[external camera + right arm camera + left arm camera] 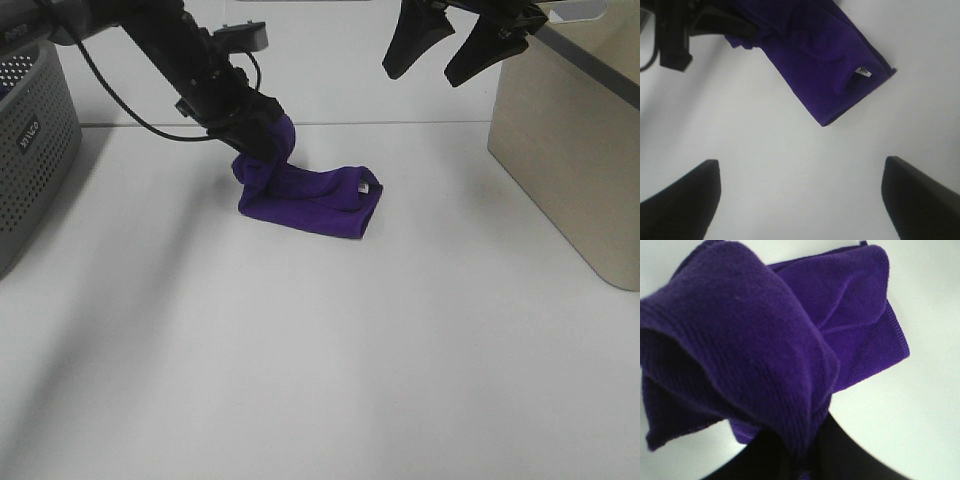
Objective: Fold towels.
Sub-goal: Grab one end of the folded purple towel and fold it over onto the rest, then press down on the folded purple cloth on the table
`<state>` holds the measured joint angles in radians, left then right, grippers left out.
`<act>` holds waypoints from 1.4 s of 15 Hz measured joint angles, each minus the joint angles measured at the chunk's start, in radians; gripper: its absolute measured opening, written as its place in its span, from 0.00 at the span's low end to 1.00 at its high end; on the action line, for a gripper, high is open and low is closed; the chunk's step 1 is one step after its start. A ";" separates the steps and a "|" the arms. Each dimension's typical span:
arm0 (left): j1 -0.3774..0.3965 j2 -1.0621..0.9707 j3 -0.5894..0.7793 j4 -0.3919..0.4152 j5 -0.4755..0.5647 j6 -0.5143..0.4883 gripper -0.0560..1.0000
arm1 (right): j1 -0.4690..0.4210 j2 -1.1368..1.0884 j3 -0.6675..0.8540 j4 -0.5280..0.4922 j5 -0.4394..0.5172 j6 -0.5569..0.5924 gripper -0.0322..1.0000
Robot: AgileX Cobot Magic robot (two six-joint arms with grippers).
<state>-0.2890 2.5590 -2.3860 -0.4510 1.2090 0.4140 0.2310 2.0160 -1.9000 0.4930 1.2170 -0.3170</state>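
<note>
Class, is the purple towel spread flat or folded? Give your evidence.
Folded, untidily: the towel lies doubled in layers, one end bunched up in the left gripper.

towel (310, 198) | deep purple, rumpled | one end lifted, rest on table, white tag showing

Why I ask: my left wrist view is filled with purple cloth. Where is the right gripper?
Observer: The right gripper hangs open in the air, apart from the towel.
Operator: Is the tag visible anywhere?
Observer: Yes, the white tag shows at the towel's end lying on the table, opposite the end the left gripper holds raised.
</note>
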 joint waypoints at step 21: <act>0.077 -0.182 0.000 0.162 -0.001 -0.090 0.77 | 0.000 -0.110 0.002 0.073 0.002 -0.229 0.86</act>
<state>-0.2120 2.3770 -2.3860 -0.2890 1.2080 0.3240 0.2310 1.9060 -1.8980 0.5660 1.2190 -0.5460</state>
